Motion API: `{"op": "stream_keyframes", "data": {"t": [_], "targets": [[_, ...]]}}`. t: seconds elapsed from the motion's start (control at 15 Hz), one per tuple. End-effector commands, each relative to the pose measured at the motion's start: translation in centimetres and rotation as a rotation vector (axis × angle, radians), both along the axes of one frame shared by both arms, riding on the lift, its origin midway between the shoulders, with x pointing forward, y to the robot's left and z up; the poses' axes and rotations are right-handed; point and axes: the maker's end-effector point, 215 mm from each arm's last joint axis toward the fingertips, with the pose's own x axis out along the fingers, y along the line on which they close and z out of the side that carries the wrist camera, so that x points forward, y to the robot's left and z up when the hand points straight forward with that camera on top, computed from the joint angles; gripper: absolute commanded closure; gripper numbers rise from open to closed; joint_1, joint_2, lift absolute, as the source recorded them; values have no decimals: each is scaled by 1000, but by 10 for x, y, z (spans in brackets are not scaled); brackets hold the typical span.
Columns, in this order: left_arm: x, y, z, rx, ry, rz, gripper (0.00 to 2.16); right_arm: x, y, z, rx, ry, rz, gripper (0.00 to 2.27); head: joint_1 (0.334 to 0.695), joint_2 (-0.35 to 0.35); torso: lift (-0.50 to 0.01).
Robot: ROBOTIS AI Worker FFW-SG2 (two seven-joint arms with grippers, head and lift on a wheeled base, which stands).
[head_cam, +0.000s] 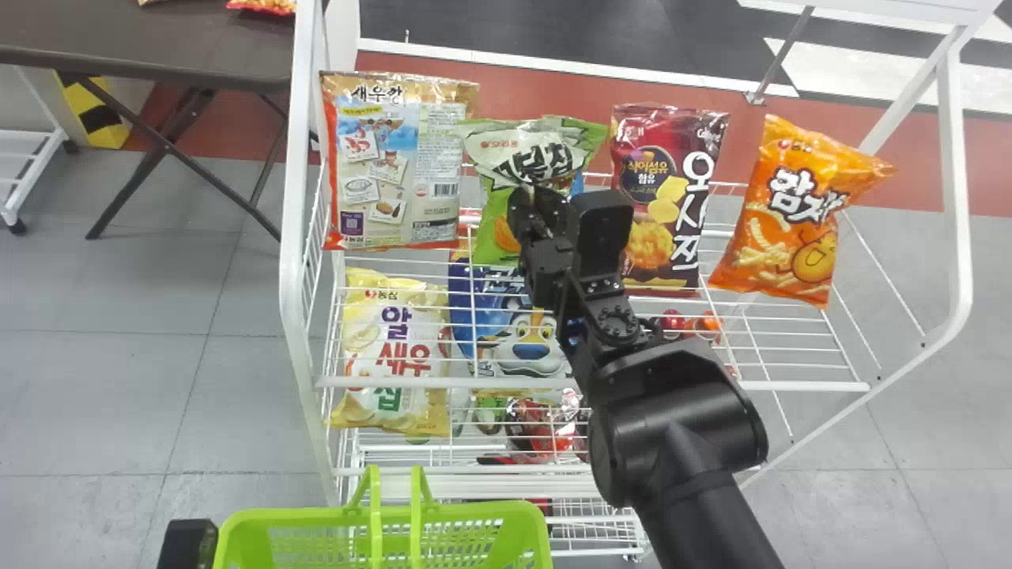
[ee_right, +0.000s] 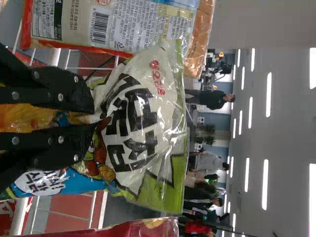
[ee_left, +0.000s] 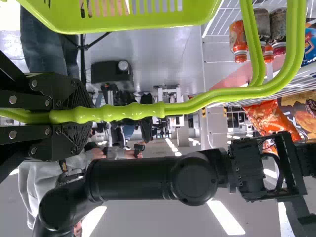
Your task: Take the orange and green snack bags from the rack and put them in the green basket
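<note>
R wrist view: grn bag point(ee_right: 148, 123) in gripper point(head_cam: 531, 196)

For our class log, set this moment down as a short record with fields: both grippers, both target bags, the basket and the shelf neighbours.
Right gripper: closed on the green snack bag, at the rack
Left gripper: closed around the green basket's handles
Orange snack bag: at the rack's right end, tilted
Green basket: in front of the rack, towards its left side
Green bag's neighbours: silver-and-orange bag on its left, dark red bag on its right
</note>
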Motion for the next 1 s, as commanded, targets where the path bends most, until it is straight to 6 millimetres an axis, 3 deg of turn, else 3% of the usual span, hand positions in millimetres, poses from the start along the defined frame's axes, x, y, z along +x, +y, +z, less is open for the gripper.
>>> {"op": "stream_keyframes", "data": {"t": [0.0,0.33,0.6,0.93], "targets": [[0,0,0,0,-1,0,2148,-10,-4,12,15,-25,-9,2246,695,-184,0],[1,-1,1,-1,-14,-1,2148,-33,-26,45,48,-70,-48,2246,695,-215,0],[-1,-1,1,-1,-13,0,2148,-58,-39,49,48,-10,-51,2246,695,-238,0],[0,-4,3,-2,-18,-5,2148,-129,-51,38,72,257,19,2246,695,-283,0]]}}
